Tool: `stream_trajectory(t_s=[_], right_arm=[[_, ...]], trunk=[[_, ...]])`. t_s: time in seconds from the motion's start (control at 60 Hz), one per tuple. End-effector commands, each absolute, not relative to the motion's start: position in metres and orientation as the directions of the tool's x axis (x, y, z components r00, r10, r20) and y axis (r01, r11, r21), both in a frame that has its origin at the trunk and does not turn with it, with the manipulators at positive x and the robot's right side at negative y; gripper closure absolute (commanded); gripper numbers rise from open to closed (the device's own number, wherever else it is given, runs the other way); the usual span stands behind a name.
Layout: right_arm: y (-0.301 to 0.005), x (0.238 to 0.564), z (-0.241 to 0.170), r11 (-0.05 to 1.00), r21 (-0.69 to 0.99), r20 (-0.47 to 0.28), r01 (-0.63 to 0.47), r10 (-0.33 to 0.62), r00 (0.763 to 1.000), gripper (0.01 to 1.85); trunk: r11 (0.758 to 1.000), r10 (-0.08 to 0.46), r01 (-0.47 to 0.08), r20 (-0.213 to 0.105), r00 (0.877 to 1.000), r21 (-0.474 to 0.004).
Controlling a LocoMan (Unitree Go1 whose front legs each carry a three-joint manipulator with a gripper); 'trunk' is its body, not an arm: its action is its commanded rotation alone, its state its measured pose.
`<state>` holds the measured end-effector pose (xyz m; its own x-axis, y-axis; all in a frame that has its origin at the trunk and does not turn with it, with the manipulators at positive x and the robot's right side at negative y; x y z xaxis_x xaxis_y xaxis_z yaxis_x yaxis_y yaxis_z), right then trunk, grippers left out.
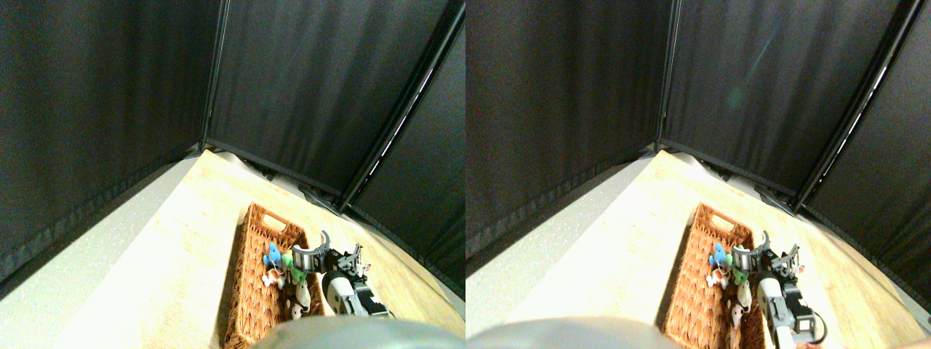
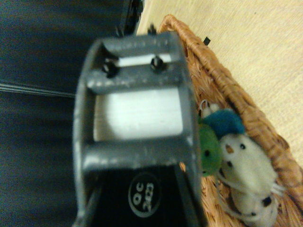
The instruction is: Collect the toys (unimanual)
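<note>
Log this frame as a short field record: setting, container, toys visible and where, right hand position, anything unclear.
setting: pale wooden floor, dark curtain walls behind
container: long wicker basket, handle cut-out at its far end
toys in basket: blue toy, green toy, white toys; small white-and-orange one
toys outside basket: none seen
right hand: over the basket's right rim, beside the green toy
unclear: jaw opening; whether the hand touches a toy

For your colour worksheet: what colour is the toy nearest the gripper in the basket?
Green; the wrist view shows it best.
</note>
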<state>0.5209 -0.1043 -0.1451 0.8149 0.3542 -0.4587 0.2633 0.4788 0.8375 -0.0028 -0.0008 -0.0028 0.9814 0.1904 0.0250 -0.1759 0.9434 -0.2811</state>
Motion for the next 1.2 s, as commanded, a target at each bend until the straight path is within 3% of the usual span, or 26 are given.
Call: stream_trajectory(t_s=[0.017,0.133,0.233,0.25,0.333,0.433,0.467,0.55,0.733,0.917,0.983,1.133,1.2], right_arm=[[-0.105,0.529,-0.139,0.462,0.861,-0.405,0.214,0.366,0.838,0.82],[-0.111,0.534,-0.141,0.452,0.863,-0.401,0.227,0.339,0.851,0.92],[-0.124,0.536,-0.142,0.439,0.872,-0.369,0.217,0.298,0.88,1.1],[-0.135,0.536,-0.142,0.434,0.878,-0.346,0.204,0.281,0.895,1.19],[-0.155,0.532,-0.14,0.436,0.877,-0.316,0.203,0.204,0.926,1.24],[-0.18,0.532,-0.137,0.416,0.888,-0.285,0.194,0.168,0.944,1.28],[-0.193,0.531,-0.134,0.435,0.88,-0.262,0.19,0.112,0.959,1.22],[-0.216,0.528,-0.124,0.475,0.867,-0.204,0.153,0.058,0.977,1.27],[-0.24,0.517,-0.116,0.444,0.885,-0.197,0.144,0.077,0.977,1.18],[-0.255,0.492,-0.131,0.455,0.873,-0.198,0.177,-0.002,0.98,1.2],[-0.259,0.482,-0.138,0.41,0.888,-0.221,0.208,-0.016,0.975,1.18],[-0.262,0.467,-0.15,0.405,0.889,-0.233,0.214,-0.004,0.973,1.01],[-0.264,0.456,-0.156,0.349,0.905,-0.253,0.245,-0.023,0.967,0.98]], trunk=[[0.943,0.193,-0.182,0.013,0.981,-0.278],[0.949,0.18,-0.171,0.008,0.984,-0.265],[0.956,0.163,-0.156,0.005,0.987,-0.248],[0.958,0.158,-0.152,0.004,0.987,-0.244],[0.965,0.137,-0.133,0.002,0.991,-0.226],[0.973,0.108,-0.105,0.0,0.994,-0.203],[0.976,0.1,-0.098,0.001,0.995,-0.197],[0.982,0.075,-0.074,-0.002,0.997,-0.175],[0.988,0.03,-0.031,-0.008,1.0,-0.15],[0.991,0.0,-0.003,-0.022,1.0,-0.135],[0.991,-0.013,0.008,-0.032,0.999,-0.131],[0.992,-0.032,0.027,-0.043,0.999,-0.122],[0.992,-0.044,0.038,-0.049,0.998,-0.119]])
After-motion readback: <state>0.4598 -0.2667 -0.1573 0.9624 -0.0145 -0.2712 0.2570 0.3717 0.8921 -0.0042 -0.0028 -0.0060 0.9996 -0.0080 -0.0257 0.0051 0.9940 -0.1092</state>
